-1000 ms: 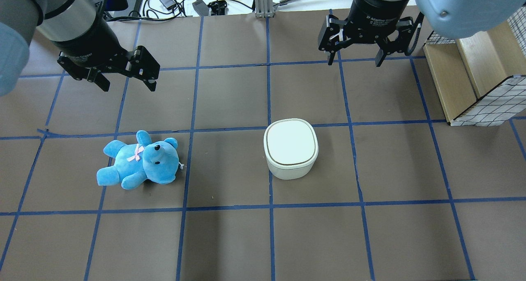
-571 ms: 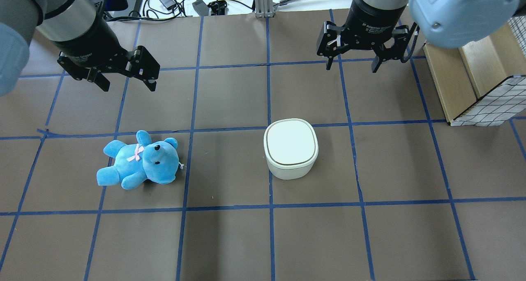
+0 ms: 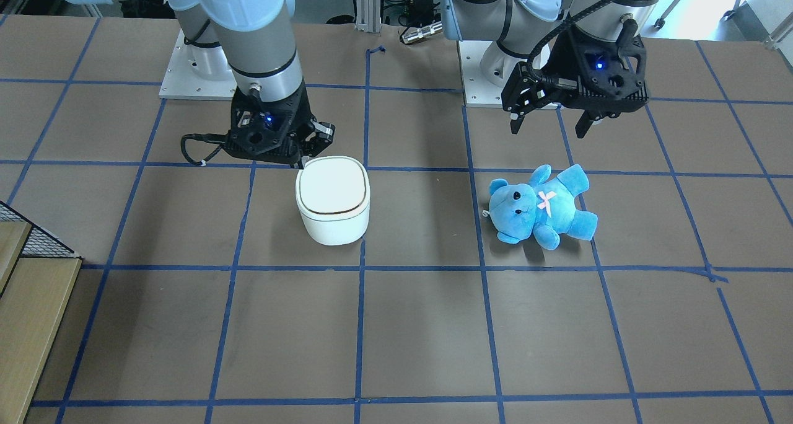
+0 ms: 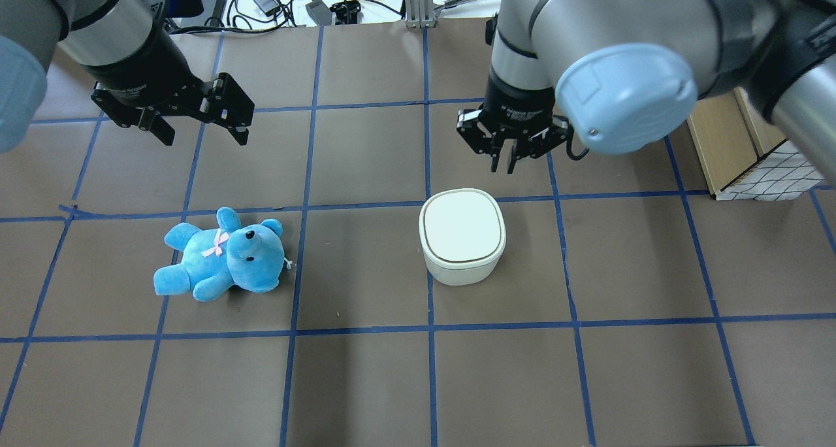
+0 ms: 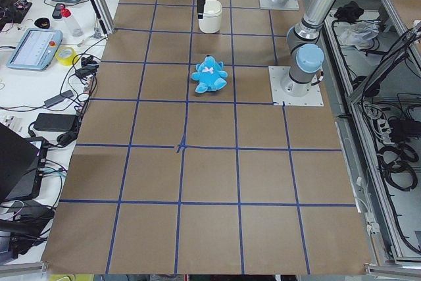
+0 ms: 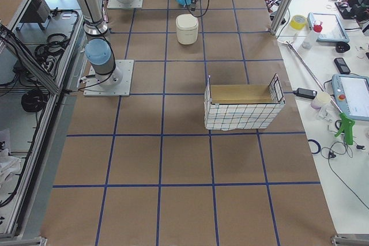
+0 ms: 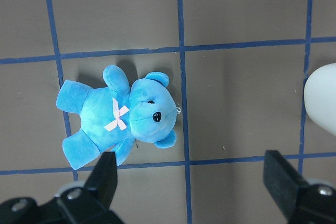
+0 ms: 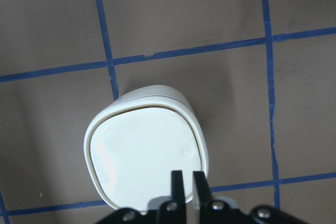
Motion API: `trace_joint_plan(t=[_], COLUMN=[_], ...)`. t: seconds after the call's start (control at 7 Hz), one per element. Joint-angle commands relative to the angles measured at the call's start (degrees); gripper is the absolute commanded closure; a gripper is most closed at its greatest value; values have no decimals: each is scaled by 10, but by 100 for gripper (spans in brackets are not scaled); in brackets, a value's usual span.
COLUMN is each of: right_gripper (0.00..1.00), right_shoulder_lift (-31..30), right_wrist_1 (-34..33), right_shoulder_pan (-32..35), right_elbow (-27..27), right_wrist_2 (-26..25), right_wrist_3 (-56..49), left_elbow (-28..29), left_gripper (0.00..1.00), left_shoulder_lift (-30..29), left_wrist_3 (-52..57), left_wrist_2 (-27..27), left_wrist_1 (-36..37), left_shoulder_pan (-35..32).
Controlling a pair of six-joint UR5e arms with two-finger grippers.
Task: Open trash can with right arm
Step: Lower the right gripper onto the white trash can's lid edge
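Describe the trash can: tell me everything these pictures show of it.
The trash can is a small white rounded-square bin, plastic by its look, upright on the brown table. Its flat lid, edged by a thin dark seam, is closed. The right gripper, nearly shut, hangs over one edge of the lid; contact is unclear.

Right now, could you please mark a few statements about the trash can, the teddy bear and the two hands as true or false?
1. The trash can has its lid shut. True.
2. The left hand grips the teddy bear. False: it hangs open above the table, and the bear lies untouched.
3. The right hand has its fingers spread wide. False: they are drawn close together, by the can's rim.
4. The teddy bear lies apart from the trash can. True.
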Motion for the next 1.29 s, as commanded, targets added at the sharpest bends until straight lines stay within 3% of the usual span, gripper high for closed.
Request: trace_joint_plan(t=[0.0,0.86,1.0,1.14], right_gripper=[100,100,87,1], right_shoulder_lift=[10,30,26,14], right_wrist_1=[-64,-87,-88,-88], right_shoulder_pan=[16,17,16,16], right_elbow=[67,103,99,88], right_wrist_2=[3,3,-1,2], right_wrist_3=[7,2,3,0], left_elbow=[0,0,0,0], left_gripper=[0,0,0,0], left_shoulder_lift=[0,0,0,0], left_wrist_3=[0,0,0,0], left_wrist_2=[0,0,0,0], left_wrist_1=[0,0,0,0], left_shoulder_pan=[0,0,0,0])
